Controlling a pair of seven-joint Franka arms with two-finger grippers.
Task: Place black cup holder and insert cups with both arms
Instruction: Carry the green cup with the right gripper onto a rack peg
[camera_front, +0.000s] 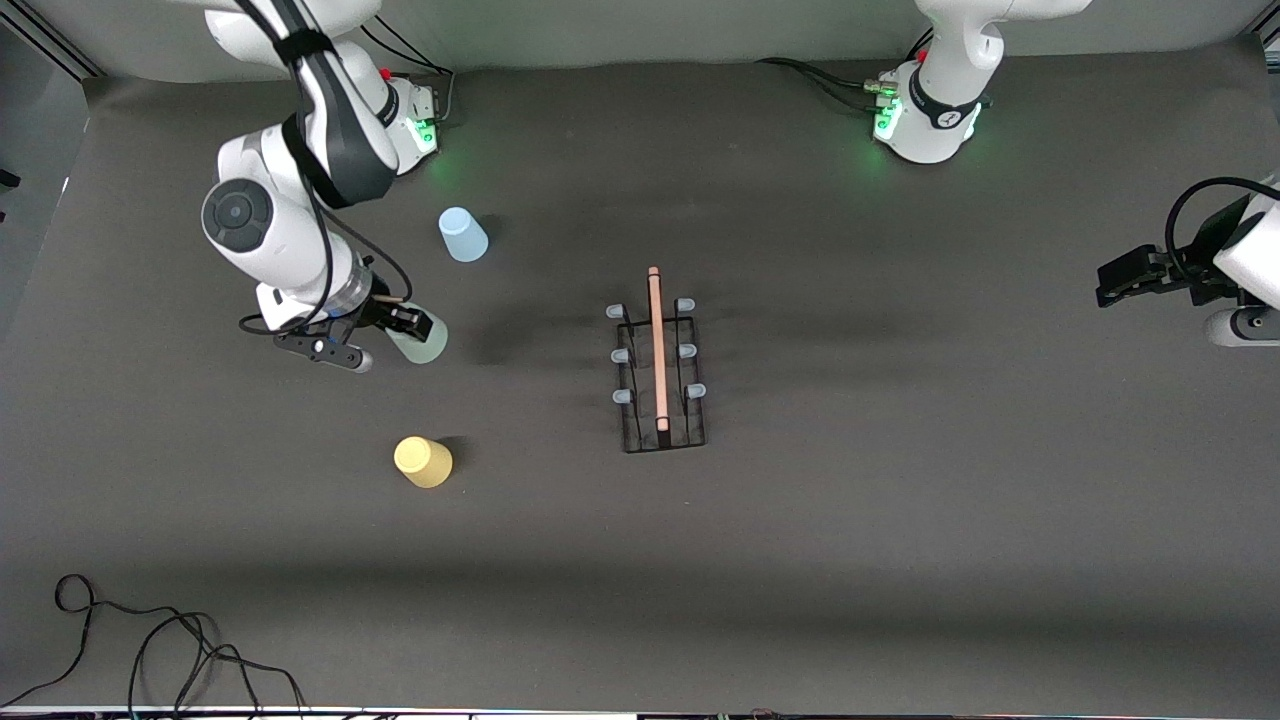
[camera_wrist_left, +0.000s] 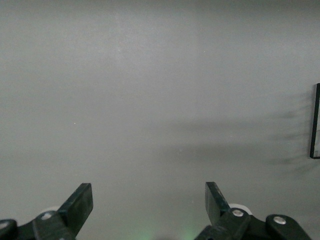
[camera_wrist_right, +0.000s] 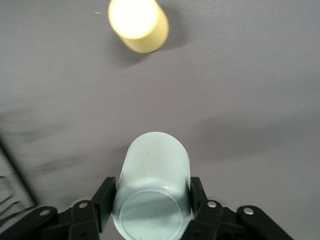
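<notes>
Pale green tapered plastic cup pinched in right end effector; left end effector spread.

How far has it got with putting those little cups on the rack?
Done: the black cup holder stands on the table, its pegs all bare. In hand: the right gripper is shut on the pale green cup. Left: the light blue cup and yellow cup sit on the table. The left gripper waits open at its end.

Front high, facing arms; wrists close — both look down at table.
</notes>
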